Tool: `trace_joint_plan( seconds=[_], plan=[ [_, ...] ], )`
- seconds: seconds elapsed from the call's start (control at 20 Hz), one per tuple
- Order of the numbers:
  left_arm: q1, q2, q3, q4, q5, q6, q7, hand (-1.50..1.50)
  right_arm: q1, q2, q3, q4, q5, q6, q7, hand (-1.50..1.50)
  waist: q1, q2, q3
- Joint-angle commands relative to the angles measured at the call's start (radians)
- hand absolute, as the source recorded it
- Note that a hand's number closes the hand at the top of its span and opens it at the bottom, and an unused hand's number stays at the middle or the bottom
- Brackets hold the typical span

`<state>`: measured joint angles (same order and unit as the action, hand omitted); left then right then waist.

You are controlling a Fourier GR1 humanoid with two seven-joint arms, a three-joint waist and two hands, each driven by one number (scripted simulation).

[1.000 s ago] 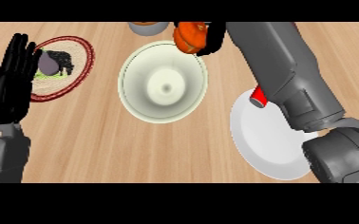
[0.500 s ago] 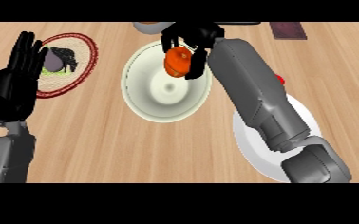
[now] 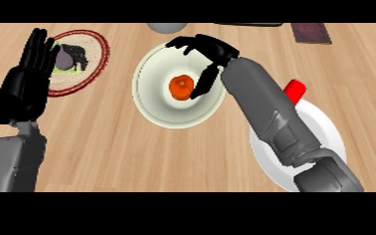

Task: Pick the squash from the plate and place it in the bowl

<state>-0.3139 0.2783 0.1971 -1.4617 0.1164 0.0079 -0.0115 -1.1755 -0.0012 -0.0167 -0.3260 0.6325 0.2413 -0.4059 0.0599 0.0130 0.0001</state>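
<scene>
Squash (image 3: 180, 85), round and glossy orange, is sitting in the hollow of the smooth cream bowl (image 3: 155, 108) on the pale wood-grain counter (image 3: 147, 152). The right hand (image 3: 213, 50) is arching over the bowl's far rim with its black fingers spread apart, and one is reaching down to touch the squash's right side without closing round it. The grey forearm is crossing the flat white plate (image 3: 329, 129) at near right. The left hand (image 3: 29, 82) is resting at the left edge, flat and open with its fingers straight.

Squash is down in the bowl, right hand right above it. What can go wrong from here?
Black right hand has a finger against the orange squash; lifting out may drag it up the wall of the cream bowl. The grey right forearm overhangs the white plate and red object; retracting may knock them.
</scene>
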Motion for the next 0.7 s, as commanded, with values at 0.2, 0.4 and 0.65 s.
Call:
trace_joint_plan(
  seconds=[0.2,0.4,0.65],
  plan=[
    [0.060,0.022,0.032,-0.022,0.032,-0.035,-0.002,0.00,-0.003,0.001,-0.163,-0.003,-0.172,-0.147,-0.048,-1.50,-0.015,-0.003,0.000],
    [0.002,0.009,0.022,0.009,0.007,-0.002,-0.006,0.00,-0.066,-0.076,-0.252,0.043,-0.227,-0.159,-0.014,-1.50,-0.011,0.009,0.000],
    [-0.010,0.031,0.024,-0.003,0.019,-0.027,0.010,0.00,-0.077,-0.253,-0.327,0.098,-0.285,-0.041,-0.022,-1.50,0.002,0.016,0.001]
  ],
)
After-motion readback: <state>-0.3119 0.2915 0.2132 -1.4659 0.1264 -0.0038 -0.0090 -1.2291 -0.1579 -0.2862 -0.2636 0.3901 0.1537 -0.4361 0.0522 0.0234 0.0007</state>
